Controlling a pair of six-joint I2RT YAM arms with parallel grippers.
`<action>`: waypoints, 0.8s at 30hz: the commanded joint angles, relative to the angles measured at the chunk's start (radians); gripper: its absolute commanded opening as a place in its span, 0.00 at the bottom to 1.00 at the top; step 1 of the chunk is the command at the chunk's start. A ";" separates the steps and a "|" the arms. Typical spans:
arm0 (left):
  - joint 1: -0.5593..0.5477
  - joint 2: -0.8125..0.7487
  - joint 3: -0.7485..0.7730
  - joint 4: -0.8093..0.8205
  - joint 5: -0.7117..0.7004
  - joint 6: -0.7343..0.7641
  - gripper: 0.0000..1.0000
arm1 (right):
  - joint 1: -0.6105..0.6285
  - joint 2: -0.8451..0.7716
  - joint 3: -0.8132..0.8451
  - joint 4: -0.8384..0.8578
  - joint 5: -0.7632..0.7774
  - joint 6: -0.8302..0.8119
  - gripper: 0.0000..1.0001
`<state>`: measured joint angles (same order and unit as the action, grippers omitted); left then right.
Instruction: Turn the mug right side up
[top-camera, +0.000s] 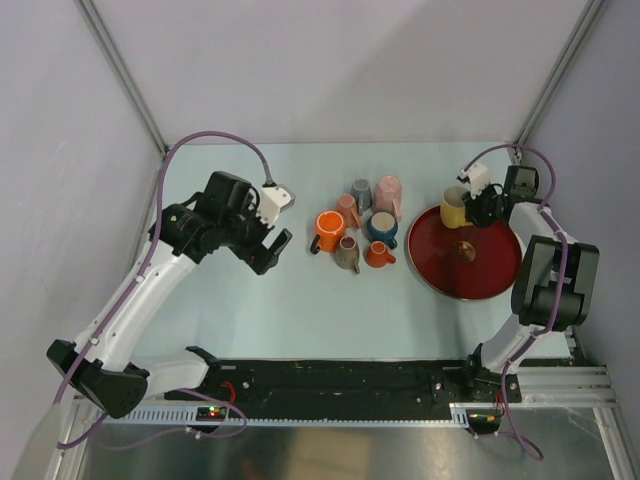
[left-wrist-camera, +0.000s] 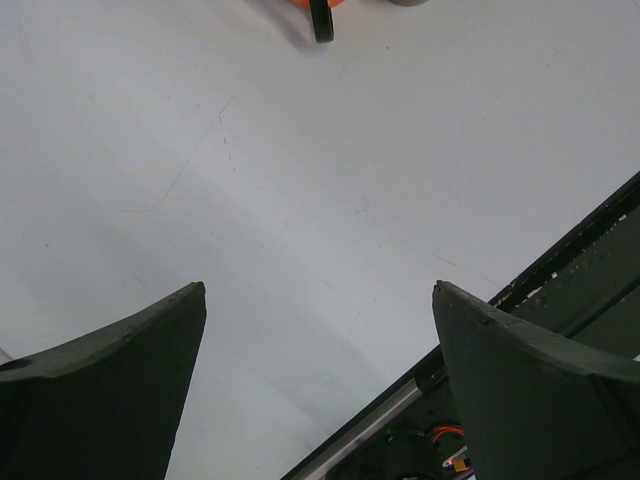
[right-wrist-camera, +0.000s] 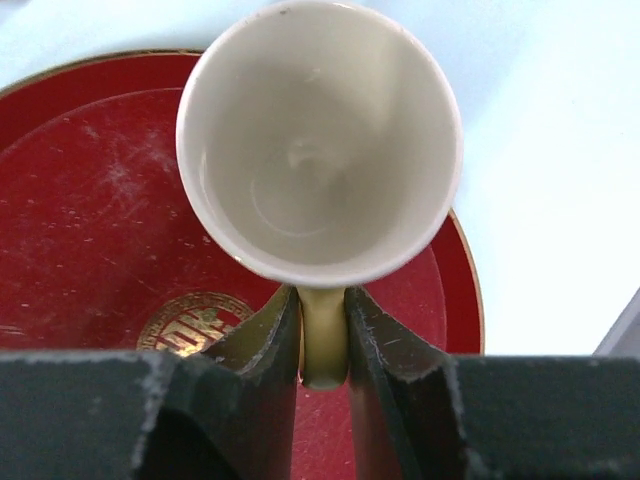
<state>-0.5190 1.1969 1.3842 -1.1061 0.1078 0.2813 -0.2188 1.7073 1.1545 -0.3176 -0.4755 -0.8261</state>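
Note:
A yellow mug (top-camera: 454, 207) with a white inside stands mouth up at the far left rim of the red plate (top-camera: 490, 275). My right gripper (top-camera: 472, 207) is opening around the mug's handle (right-wrist-camera: 324, 340); in the right wrist view the mug (right-wrist-camera: 320, 140) shows its open mouth, with the plate (right-wrist-camera: 90, 200) under it. My left gripper (top-camera: 276, 245) is open and empty over bare table, left of the mug cluster. Its fingers (left-wrist-camera: 110, 390) stand wide apart.
Several mugs stand in a cluster mid-table: an orange one (top-camera: 327, 230), a pink one (top-camera: 388, 195), a blue one (top-camera: 381, 226), a grey one (top-camera: 361, 192), a brownish one (top-camera: 347, 254), a small red one (top-camera: 377, 254). A black rail (top-camera: 380, 375) runs along the near edge.

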 joint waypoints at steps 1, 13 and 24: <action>0.013 -0.016 -0.004 0.001 0.004 0.010 0.99 | -0.014 0.030 0.044 0.040 0.046 -0.047 0.30; 0.015 0.002 -0.009 -0.002 0.031 0.008 0.98 | -0.067 0.012 0.071 0.000 0.045 -0.046 0.51; 0.013 -0.007 -0.014 -0.002 0.112 0.064 0.97 | 0.033 -0.214 0.088 -0.376 -0.113 0.061 0.62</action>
<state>-0.5137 1.1980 1.3796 -1.1107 0.1612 0.2939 -0.2676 1.6249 1.1946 -0.5335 -0.5083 -0.8364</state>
